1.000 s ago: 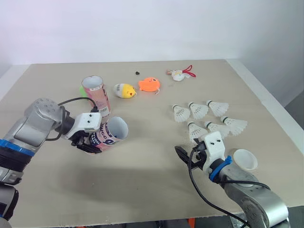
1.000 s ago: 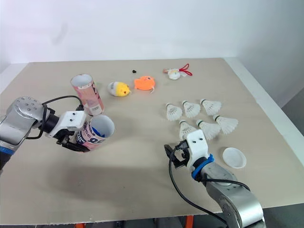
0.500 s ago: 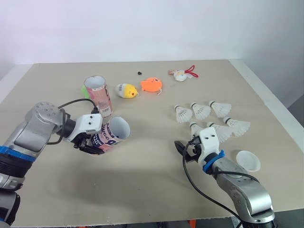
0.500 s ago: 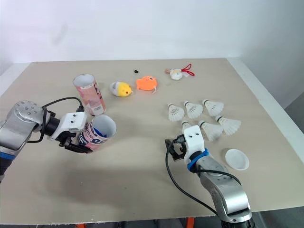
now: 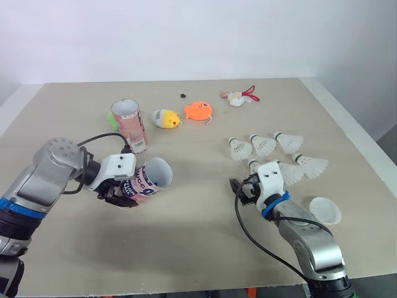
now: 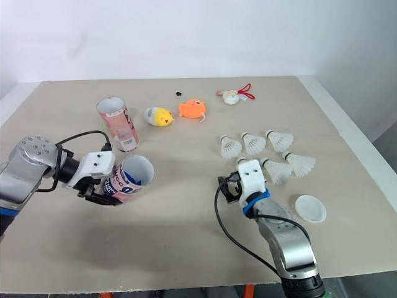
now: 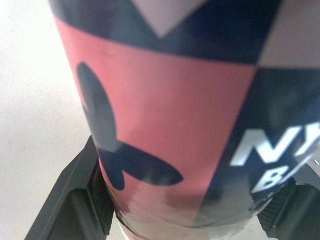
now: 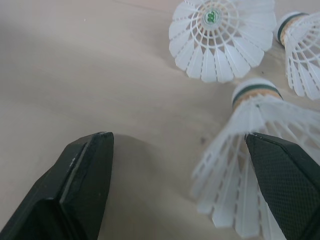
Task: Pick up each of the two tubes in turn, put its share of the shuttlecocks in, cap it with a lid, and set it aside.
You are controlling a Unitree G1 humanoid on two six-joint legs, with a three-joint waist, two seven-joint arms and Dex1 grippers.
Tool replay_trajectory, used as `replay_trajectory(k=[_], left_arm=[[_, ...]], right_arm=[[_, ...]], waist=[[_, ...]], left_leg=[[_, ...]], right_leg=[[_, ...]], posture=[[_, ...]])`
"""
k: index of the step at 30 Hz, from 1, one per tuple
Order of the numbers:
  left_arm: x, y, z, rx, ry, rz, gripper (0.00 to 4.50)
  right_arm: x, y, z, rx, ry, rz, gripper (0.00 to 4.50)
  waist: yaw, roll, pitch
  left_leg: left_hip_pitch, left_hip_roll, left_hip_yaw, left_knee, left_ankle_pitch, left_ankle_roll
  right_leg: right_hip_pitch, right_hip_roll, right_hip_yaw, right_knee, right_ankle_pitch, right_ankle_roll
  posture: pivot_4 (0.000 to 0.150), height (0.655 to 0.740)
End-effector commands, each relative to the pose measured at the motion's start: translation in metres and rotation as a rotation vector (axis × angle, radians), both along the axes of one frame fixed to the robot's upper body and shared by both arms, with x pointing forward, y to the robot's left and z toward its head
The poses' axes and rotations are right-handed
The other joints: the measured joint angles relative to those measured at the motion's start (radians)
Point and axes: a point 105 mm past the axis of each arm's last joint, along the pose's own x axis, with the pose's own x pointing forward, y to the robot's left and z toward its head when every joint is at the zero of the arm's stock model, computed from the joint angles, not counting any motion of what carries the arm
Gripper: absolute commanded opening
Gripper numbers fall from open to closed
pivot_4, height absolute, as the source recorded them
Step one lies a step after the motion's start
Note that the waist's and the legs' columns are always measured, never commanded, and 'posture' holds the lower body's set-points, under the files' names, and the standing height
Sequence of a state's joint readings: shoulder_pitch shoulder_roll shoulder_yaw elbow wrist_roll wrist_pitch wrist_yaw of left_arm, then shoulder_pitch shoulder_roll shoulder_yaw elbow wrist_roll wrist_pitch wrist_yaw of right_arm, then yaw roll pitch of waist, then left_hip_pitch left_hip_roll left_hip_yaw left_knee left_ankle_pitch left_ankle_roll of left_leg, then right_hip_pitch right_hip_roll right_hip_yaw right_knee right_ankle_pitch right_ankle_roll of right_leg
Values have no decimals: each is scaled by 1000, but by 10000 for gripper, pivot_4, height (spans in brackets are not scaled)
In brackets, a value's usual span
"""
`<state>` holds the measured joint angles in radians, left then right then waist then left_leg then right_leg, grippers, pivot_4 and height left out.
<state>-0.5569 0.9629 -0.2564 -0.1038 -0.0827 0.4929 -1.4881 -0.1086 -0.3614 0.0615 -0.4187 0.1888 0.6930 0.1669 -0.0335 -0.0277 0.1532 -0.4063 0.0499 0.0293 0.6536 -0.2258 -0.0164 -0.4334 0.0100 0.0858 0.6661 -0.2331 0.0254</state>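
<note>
We hold pink tube [image 5: 149, 179] in L gripper [image 5: 119, 191], clamped on body, mouth tilted right twd shuttlecocks [image 5: 263, 145] for loading. R gripper [image 5: 240, 188] wide open, empty, nearest shuttlecock [image 8: 240, 192] just beside one finger. 2nd tube [image 5: 130, 124] upright, far left.

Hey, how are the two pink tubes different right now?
The near tube is clamped in the left gripper; the far tube stands free on the table. The near tube is tilted, its mouth toward the right; the far tube is upright. Both are pink, open and uncapped.
</note>
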Motion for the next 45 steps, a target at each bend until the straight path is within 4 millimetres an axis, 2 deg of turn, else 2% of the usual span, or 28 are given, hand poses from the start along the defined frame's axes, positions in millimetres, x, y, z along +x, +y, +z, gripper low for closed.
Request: replay_trajectory(k=[1, 6, 7, 8, 10, 12, 19, 22, 25, 30, 34, 37, 40, 45], left_arm=[[-12, -8, -18, -1, 88, -36, 32544], [-13, -9, -18, -4, 88, -32, 31833], [-13, -9, -18, -4, 89, -32, 31833], [-14, -9, -19, -4, 90, -32, 31833], [-15, -9, -19, -6, 92, -31, 31833], [-15, -10, -18, -7, 93, -30, 31833], [-14, -9, -17, -8, 92, -25, 31833], [-15, -9, -16, -10, 93, -23, 31833], [-14, -8, -16, -8, 92, -22, 31833], [-13, -8, -15, -6, 95, -22, 31833], [-12, -9, -14, -5, 95, -25, 31833], [-11, -10, -13, -6, 96, -31, 31833], [-10, -12, -12, -5, 95, -38, 31833], [-9, -12, -11, -4, 93, -42, 31833]], right_arm=[[5, 2, 14, -6, -67, 0, 45000], [5, 4, 14, -8, -73, 6, 29054], [5, 4, 15, -6, -75, 9, 22949], [5, 4, 15, -5, -77, 11, 19483], [4, 6, 16, -3, -83, 23, 8996], [3, 8, 18, 3, -88, 35, 1268], [-2, 18, 25, 26, -106, 95, 1268], [-17, 30, 35, 67, -106, 230, 1268], [-24, 32, 44, 69, -112, 303, 1268], [-51, 53, 101, 192, -154, 654, 1268], [-64, 75, 128, 172, -162, 861, 1268], [-65, 90, 132, 105, -144, 956, 1268], [-62, 103, 126, 8, -104, 1047, 1268], [-46, 110, 115, -147, -80, 1097, 1268]], waist=[[0, 0, 0], [0, 0, 0], [0, 0, 0], [0, 0, 0], [0, 0, 0], [0, 0, 0], [0, 0, 0], [0, 0, 0], [0, 0, 0], [0, 1, 1], [-3, 1, 1], [-1, 1, 1], [-2, 1, 1], [2, 1, 1]], left_leg=[[0, 0, 0, 0, 0, 0], [0, 0, 0, 0, 0, 0], [0, 0, 0, 0, 0, 0], [0, 0, 0, 0, 0, 0], [0, 0, 0, 0, 0, 0], [0, -1, 0, 0, 0, 0], [0, -1, 0, 0, 0, 0], [0, -1, -1, 0, 0, 0], [0, -1, -1, 0, 0, 0], [0, -2, -1, 1, 0, 0], [4, -1, -2, 1, 0, 0], [4, -1, -4, 1, 0, 0], [4, -2, -3, 1, -1, 2], [3, -3, -3, 1, -2, 3]], right_leg=[[0, 0, 0, 0, 0, 0], [0, 0, 0, 0, 0, 0], [0, 0, 0, 0, 0, 1], [0, 0, 0, 0, 0, 0], [0, 0, 0, 0, 0, 1], [0, 0, 1, 0, 0, 1], [1, 0, 1, 0, 0, 1], [0, 0, 0, 0, -1, 1], [1, 0, 0, 0, -1, 1], [2, 0, 2, 0, 0, 2], [6, 0, 0, 0, -1, 1], [7, 0, -1, 0, -2, 0], [7, 0, 0, 0, -3, 1], [7, -1, 1, -1, -4, 1]], posture=[[1500, 7400], [1500, 7400], [1500, 7400], [1500, 7400], [1500, 7400], [1500, 7400], [1500, 7400], [1500, 7400], [1500, 7400], [1500, 7400], [1500, 7400], [1500, 7400], [1500, 7400], [1500, 7400]])
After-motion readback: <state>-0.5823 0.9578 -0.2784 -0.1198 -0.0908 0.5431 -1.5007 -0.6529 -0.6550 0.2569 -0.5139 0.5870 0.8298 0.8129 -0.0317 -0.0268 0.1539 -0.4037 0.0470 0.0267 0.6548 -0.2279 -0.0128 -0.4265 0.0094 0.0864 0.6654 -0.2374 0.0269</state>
